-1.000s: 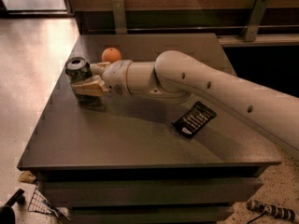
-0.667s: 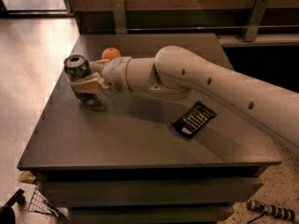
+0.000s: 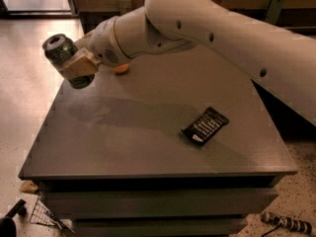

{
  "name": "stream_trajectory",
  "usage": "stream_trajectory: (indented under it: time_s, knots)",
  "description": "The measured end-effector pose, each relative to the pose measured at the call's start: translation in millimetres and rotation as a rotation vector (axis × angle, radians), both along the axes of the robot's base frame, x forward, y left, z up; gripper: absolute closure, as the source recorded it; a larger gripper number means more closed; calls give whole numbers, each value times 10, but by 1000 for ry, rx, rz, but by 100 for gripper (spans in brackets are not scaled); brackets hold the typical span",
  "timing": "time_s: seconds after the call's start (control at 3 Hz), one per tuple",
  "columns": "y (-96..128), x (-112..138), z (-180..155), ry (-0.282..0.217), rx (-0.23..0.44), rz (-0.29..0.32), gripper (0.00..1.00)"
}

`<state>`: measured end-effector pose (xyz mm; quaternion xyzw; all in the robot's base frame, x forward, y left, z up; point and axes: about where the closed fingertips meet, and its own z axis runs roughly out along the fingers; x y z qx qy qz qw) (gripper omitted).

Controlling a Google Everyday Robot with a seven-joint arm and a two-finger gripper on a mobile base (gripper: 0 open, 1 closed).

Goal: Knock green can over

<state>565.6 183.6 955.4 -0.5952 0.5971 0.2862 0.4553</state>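
Observation:
The green can, dark with a silver top, is held off the grey table at its far left corner, tilted with its top toward the upper left. My gripper is shut on the can's side, and its tan fingers wrap the middle of the can. The white arm reaches in from the upper right. An orange fruit shows only as a sliver behind the wrist.
A black packet with white print lies flat on the table right of centre. The table's left edge drops to a speckled floor. A wire basket and a cable end lie on the floor below.
The can stood on the table by the gripper before; now it is off the surface and tilted in the fingers. The arm sits higher and fills more of the view.

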Motion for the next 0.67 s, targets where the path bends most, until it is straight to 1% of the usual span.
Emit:
stream_trajectory:
  time_s: [0.33, 0.67]
  knots:
    - [-130, 18, 100, 3, -195, -16, 100]
    - [-359, 89, 31, 30, -351, -99, 100]
